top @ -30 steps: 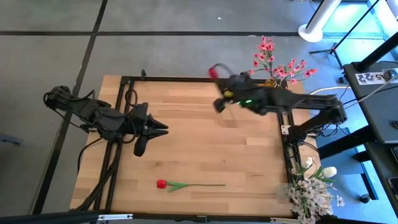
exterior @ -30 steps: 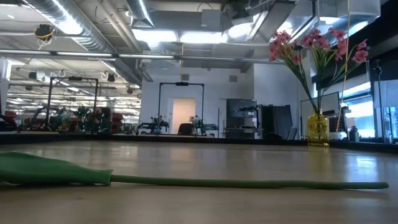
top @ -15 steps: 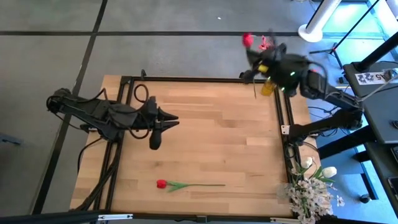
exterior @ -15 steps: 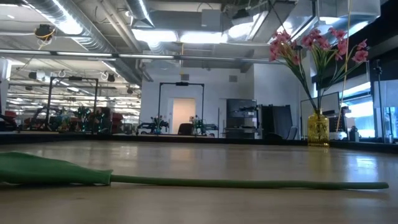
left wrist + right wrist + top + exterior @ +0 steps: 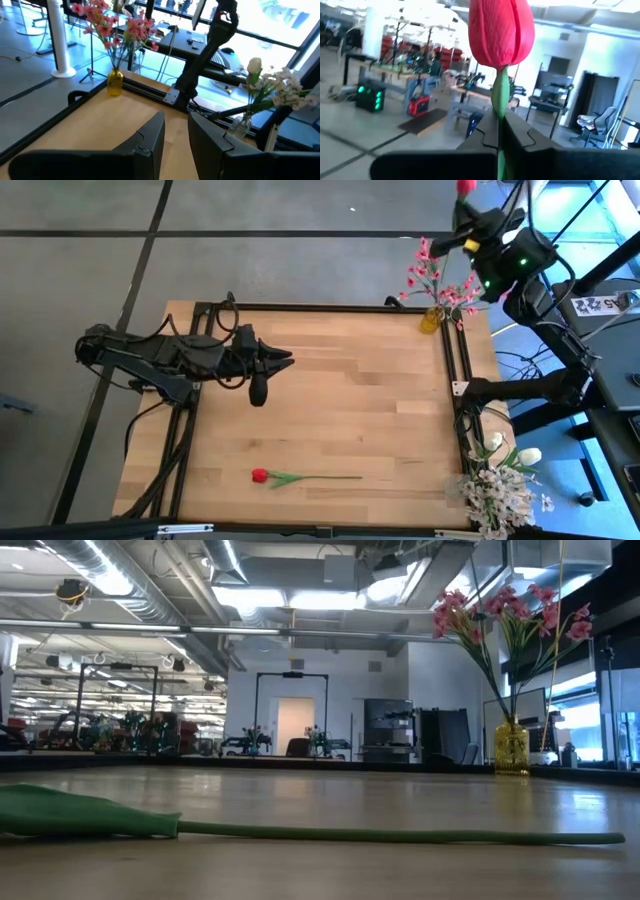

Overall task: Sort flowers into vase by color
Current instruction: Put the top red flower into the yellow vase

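A red tulip [image 5: 262,476] lies flat on the table near its near edge, its green stem [image 5: 400,835] pointing toward the right. My right gripper [image 5: 472,225] is raised high over the far right corner, above the yellow vase [image 5: 432,318] of pink blossoms, and is shut on a second red tulip [image 5: 501,32]. My left gripper [image 5: 285,362] hovers open over the table's left half, touching nothing. A clear vase of white flowers [image 5: 500,480] stands beyond the near right corner. My right gripper pinches the red tulip's green stem [image 5: 501,95] between its two fingers, a short way below the bloom. The bloom [image 5: 466,186] stands out beyond the fingertips. The flower is lifted clear of the table and the vases; the stem's lower part is hidden by the gripper.
Black rails frame the wooden table [image 5: 340,410]. The yellow vase [image 5: 115,82] and the clear vase [image 5: 240,125] stand along the right side, by the right arm's base [image 5: 480,390]. Bare wood lies between the arms and around the lying tulip.
My right gripper has carried its red tulip from above the table's far right part up and toward the far right corner, ending high over the yellow vase. My left gripper has drifted toward the table's right and slightly toward the far edge. The lying tulip has not moved.
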Robot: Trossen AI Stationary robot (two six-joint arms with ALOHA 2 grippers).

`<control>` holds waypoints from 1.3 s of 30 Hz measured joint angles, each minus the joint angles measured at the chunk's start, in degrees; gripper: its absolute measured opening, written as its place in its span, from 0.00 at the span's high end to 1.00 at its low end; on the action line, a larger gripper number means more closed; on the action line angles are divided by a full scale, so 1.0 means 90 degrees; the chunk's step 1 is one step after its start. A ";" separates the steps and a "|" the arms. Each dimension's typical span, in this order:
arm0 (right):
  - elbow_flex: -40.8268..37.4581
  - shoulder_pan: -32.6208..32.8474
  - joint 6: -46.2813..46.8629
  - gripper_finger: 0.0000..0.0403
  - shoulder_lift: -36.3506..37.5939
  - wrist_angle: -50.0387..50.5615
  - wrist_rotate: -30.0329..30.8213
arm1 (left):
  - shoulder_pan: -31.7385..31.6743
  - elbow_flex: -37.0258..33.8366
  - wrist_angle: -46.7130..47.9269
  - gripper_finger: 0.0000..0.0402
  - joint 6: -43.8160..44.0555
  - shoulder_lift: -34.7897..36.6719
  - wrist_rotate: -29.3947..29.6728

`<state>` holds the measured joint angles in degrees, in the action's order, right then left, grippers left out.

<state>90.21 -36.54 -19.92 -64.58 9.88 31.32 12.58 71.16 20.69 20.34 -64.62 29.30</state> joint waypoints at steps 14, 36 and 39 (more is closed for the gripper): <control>-0.0987 -0.1638 0.0780 1.00 -0.0067 -0.0576 0.0087 | -0.0320 0.0000 -0.0092 0.79 0.0024 0.0000 0.0005; -0.2839 -0.1656 0.1014 0.99 0.0091 -0.0965 0.0331 | -0.0326 -0.0002 -0.0085 0.79 0.0060 0.0000 0.0025; -0.2970 -0.1660 0.1015 0.99 0.0085 -0.1128 0.0329 | -0.0328 -0.0002 -0.0087 0.79 0.0058 0.0000 0.0030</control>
<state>63.48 -51.48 -10.79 -63.81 -0.27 34.28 9.63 71.13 19.90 20.86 -64.62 29.57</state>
